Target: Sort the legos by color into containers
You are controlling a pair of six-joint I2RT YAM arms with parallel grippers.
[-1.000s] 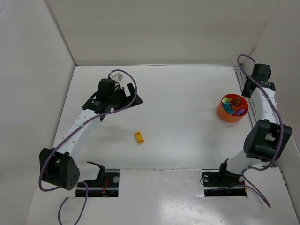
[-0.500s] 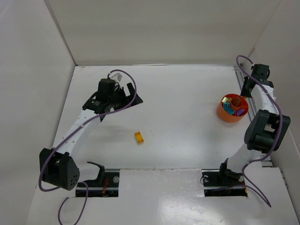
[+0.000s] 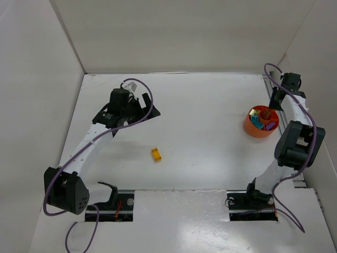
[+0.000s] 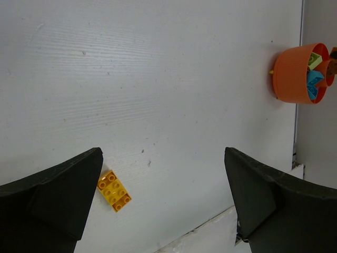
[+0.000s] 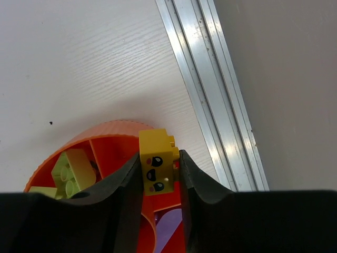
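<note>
Inside the right claw [image 5: 159, 173] sits a yellow lego [image 5: 156, 153].

Two arms [image 3: 87, 145] [image 3: 295, 147], one orange bowl [image 3: 255, 130] holding several bricks [image 3: 258, 122], one loose yellow brick [image 3: 156, 154], one yellow brick [image 5: 156, 163] between opening jaws.

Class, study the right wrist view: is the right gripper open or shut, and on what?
The right gripper is opening around a yellow lego: its jaws loosen on both sides, above the orange bowl.

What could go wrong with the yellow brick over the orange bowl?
The right gripper holds a yellow brick over the rim of the orange bowl, beside the metal rail. Released there, it might clip the rim and fall outside, or drop in with the pale green brick.
</note>
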